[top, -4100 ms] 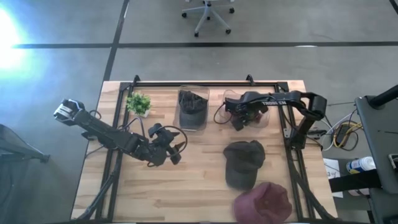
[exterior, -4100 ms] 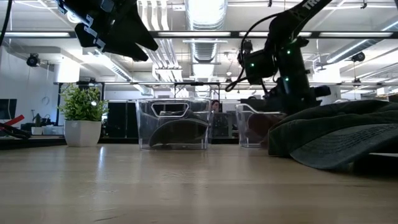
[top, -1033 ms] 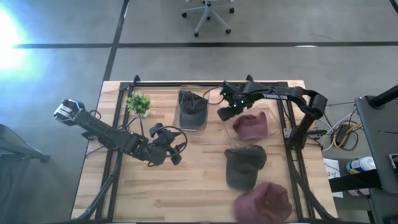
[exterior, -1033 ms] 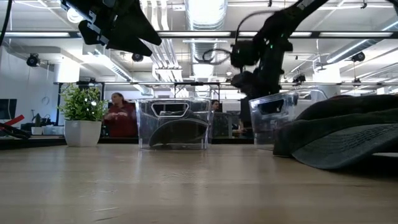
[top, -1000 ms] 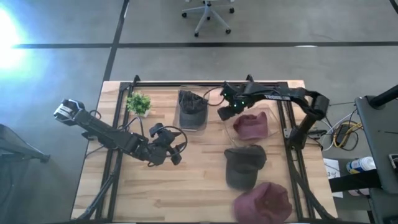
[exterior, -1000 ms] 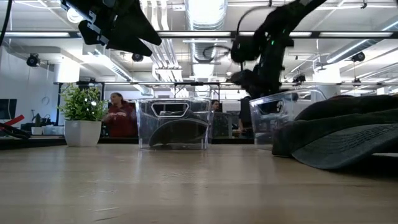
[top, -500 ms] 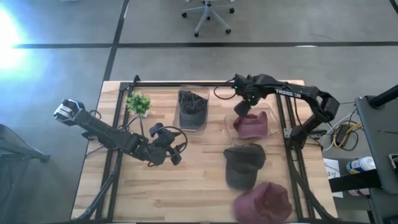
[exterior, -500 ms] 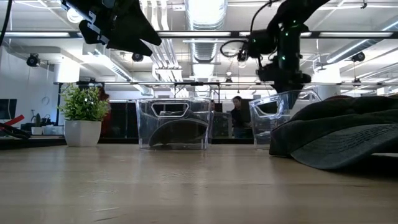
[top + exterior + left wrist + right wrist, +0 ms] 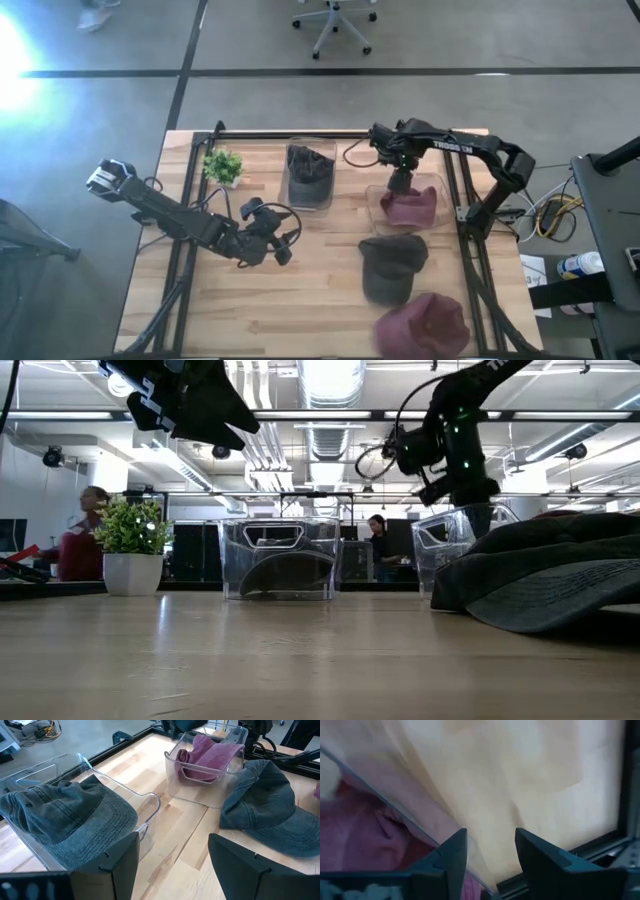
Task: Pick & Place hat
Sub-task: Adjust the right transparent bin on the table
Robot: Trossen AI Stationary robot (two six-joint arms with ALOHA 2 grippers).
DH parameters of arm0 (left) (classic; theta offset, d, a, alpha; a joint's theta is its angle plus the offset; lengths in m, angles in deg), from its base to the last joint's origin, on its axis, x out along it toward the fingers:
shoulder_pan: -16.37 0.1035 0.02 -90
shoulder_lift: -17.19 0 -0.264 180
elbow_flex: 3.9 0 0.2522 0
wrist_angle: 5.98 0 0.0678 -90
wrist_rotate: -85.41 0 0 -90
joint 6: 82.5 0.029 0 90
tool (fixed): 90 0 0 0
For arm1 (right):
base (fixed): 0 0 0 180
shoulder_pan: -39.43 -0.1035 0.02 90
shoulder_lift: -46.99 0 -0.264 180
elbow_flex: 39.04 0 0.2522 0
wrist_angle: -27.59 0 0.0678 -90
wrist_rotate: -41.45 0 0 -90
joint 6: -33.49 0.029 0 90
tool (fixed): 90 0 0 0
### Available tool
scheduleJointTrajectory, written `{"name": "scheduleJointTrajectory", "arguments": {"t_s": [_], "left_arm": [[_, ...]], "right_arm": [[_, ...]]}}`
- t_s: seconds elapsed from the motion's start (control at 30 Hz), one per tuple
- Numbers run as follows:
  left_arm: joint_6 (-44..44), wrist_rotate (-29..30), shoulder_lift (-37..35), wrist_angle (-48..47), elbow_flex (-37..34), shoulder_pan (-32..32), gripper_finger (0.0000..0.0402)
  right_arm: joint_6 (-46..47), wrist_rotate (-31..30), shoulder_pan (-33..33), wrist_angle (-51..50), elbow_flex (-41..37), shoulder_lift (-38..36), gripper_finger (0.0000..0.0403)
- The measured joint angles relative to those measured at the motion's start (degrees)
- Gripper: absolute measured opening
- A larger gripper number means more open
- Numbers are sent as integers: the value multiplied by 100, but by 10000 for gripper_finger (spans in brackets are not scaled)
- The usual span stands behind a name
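A maroon hat (image 9: pixel 408 208) lies inside a clear bin (image 9: pixel 372 205) at the table's far right. My right gripper (image 9: pixel 402 183) hangs open above that bin's far wall and points down. In the right wrist view the wall's clear rim (image 9: pixel 420 815) runs under the gripper (image 9: pixel 490 852), with the maroon hat (image 9: pixel 365 835) beside it. A dark grey hat (image 9: pixel 392 265) rests crown up on the table nearer the front. A second maroon hat (image 9: pixel 425 325) lies at the near edge. My left gripper (image 9: pixel 280 248) waits open above the table's middle left. My right gripper stands open over the bin's far wall; I cannot tell whether a finger touches the rim.
A second clear bin (image 9: pixel 310 178) at the far middle holds another dark grey hat (image 9: pixel 65 825). A small potted plant (image 9: pixel 222 165) stands at the far left. Bare wood lies between the two arms and along the near left.
My right gripper has moved from the bin's far left corner toward the table's right edge, along the far wall. It has rolled and tipped until it points down. The bin with the maroon hat has shifted a little toward the right edge.
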Motion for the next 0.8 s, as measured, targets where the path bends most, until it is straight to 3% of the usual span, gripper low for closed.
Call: {"name": "scheduleJointTrajectory", "arguments": {"t_s": [0.3, 0.6, 0.8], "left_arm": [[55, 0, 0, 0, 0, 9, 231], [140, 0, 0, -2, 0, 9, 231], [142, 1, 0, -9, 0, 9, 231]], "right_arm": [[-545, 69, 0, -1016, 767, -159, 162], [-1051, 89, -7, -1137, 161, -131, 161], [-1386, 64, -11, -706, -156, -25, 151]]}}
